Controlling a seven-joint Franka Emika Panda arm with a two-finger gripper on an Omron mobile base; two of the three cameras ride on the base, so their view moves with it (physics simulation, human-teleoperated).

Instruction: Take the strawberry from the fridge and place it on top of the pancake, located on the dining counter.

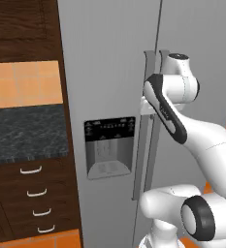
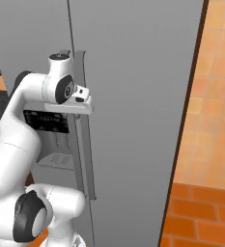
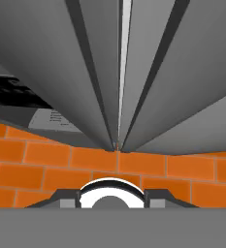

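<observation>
Left base view shows the white arm's end effector [image 1: 146, 104] in front of the long vertical handles [image 1: 144, 145] of the tall grey steel two-door fridge [image 1: 109, 72]; whether its fingers are apart or together cannot be told. Both fridge doors are closed, the black-panelled water dispenser [image 1: 109, 145] on the left door. Orange floor tiles [image 3: 46, 164] lie below.

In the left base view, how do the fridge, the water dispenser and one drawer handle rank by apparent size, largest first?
1. fridge
2. water dispenser
3. drawer handle
The differences are plain, so nearness to the camera leaves this order sure.
</observation>
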